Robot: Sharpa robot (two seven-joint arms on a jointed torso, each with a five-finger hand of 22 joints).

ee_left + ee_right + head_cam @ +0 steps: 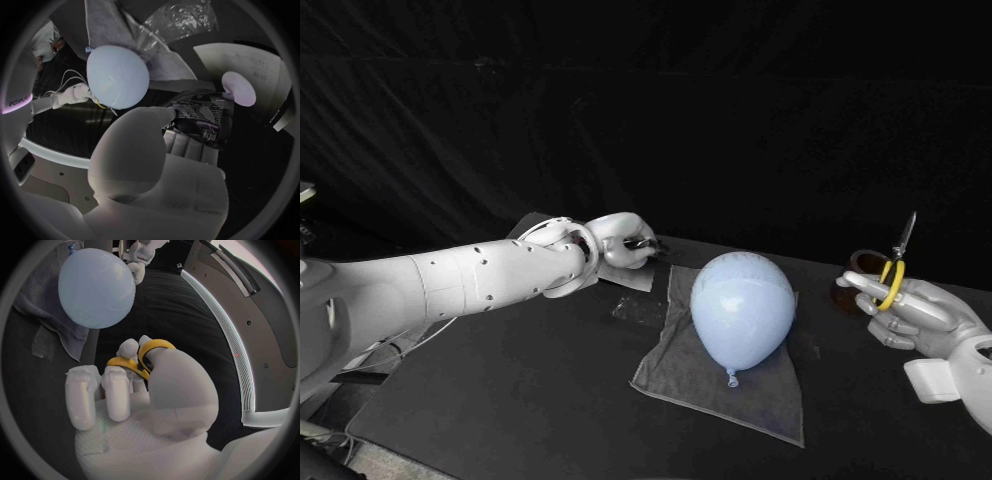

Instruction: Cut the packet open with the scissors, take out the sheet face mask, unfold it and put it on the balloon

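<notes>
Left hand [620, 241] hovers above the far left part of the black table [516, 400], its fingers curled in around the dark packet [200, 117]. In the left wrist view the thumb and fingers pinch the packet by one edge, and its printed face shows past the fingertips. The packet is off the table, just left of the far end of the balloon.

Right hand [923, 318] is raised at the right side of the scene, well apart from the left one. It grips the scissors [894, 268]; the right wrist view shows the thumb and a finger passed through the yellow handle loops while the other fingers are curled in toward the palm. The blades point upward, away from the table, and I cannot tell whether they are parted.

Between the two hands lies the pale blue balloon [743, 305]. It rests on its side on a grey cloth [718, 395], with its knotted tip toward the near edge and its rounded end toward the far side. Neither hand touches it. The cloth is spread flat and reaches further toward the near side than the balloon does.

A crumpled piece of clear plastic [636, 312] lies on the table just left of the cloth, below the left hand.
</notes>
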